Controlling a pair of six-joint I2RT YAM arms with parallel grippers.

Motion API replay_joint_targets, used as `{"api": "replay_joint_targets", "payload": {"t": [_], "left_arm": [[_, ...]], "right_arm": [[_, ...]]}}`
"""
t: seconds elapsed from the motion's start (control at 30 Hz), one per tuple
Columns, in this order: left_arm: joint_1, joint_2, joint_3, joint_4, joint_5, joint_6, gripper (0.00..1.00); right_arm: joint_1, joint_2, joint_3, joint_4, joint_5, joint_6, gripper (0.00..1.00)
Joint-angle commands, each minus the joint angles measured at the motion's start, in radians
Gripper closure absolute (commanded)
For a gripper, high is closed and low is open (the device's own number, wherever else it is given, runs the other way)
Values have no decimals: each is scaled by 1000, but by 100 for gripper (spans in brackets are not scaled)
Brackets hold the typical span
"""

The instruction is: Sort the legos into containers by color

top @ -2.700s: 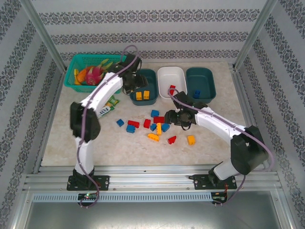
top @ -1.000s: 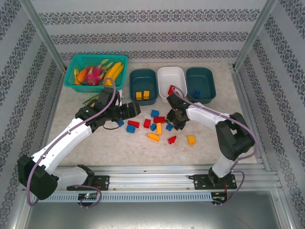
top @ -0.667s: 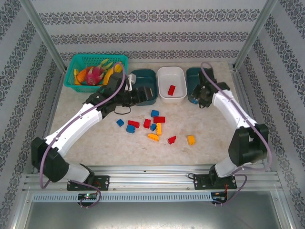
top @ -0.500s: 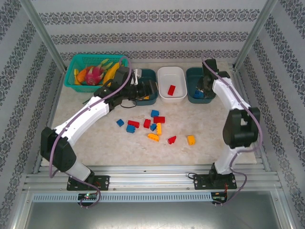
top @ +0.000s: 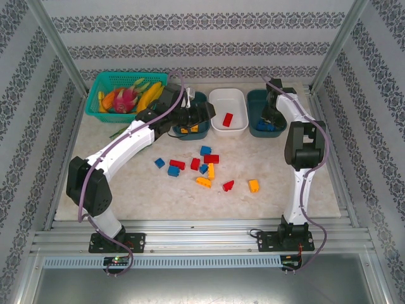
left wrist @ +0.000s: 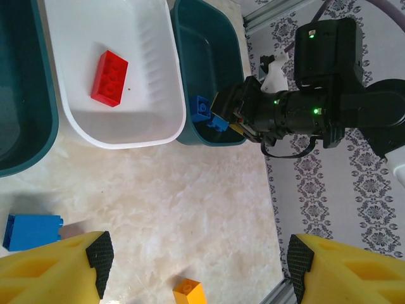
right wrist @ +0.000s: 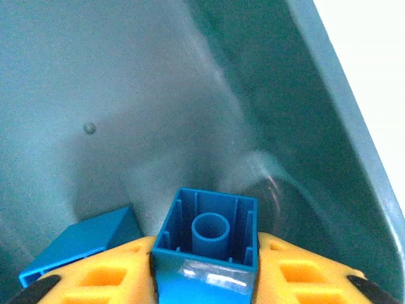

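Observation:
Over the right dark teal tub [top: 278,101], my right gripper [top: 272,121] is shut on a blue lego [right wrist: 205,234], which sits between its yellow fingers [right wrist: 304,278]. A second blue lego [right wrist: 82,244] lies on the tub floor beside it. My left gripper [top: 202,117] hangs open above the table beside the left teal tub [top: 190,101], which holds yellow legos. Nothing is between its fingertips [left wrist: 95,259]. The white tub [left wrist: 152,120] holds one red lego [left wrist: 109,77]. Several red, blue and orange legos [top: 202,166] lie loose mid-table.
A turquoise mesh basket [top: 104,79] with toy fruit stands at the back left, close to the left arm. A green packet [top: 119,133] lies just in front of it. Metal frame posts flank the table, and a rail [top: 202,237] runs along the near edge.
My right arm has carried the blue lego from the pile back into the right teal tub. My left arm has swung from mid-table up to the left teal tub, staying open.

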Motion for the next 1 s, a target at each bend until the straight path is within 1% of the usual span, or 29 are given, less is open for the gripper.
{"api": "replay_joint_targets", "payload": {"t": [0.0,0.07,0.2,0.3,0.4,0.5,0.6,0.7,0.77,0.87,0.97], "left_arm": [[-7,-34,-10,-26,-16,15,25],[-3,-50,-26,-37,-24,12,25],[0,-85,-57,-66,-46,12,25],[2,-108,-72,-110,-67,17,25],[4,-141,-93,-158,-97,18,25],[13,-175,-109,-219,-128,16,26],[26,-214,-140,-270,-161,-7,27],[57,-252,-191,-304,-179,-59,28],[79,-278,-237,-297,-173,-95,28],[100,-302,-296,-292,-173,-130,29],[114,-303,-348,-287,-163,-176,30]], "right_arm": [[-5,-12,44,-46,-23,-10,53],[-4,-46,43,-38,-30,-11,48],[9,-133,51,-24,-49,-24,41],[27,-208,52,-26,-67,-26,40],[57,-328,0,17,-84,-34,39],[117,-490,-124,120,-94,-64,38],[183,-652,-274,218,-128,-96,39],[252,-838,-487,369,-212,-126,39],[305,-958,-628,448,-264,-144,39],[373,-1096,-811,532,-359,-165,38],[459,-1200,-981,598,-397,-166,37]]}}
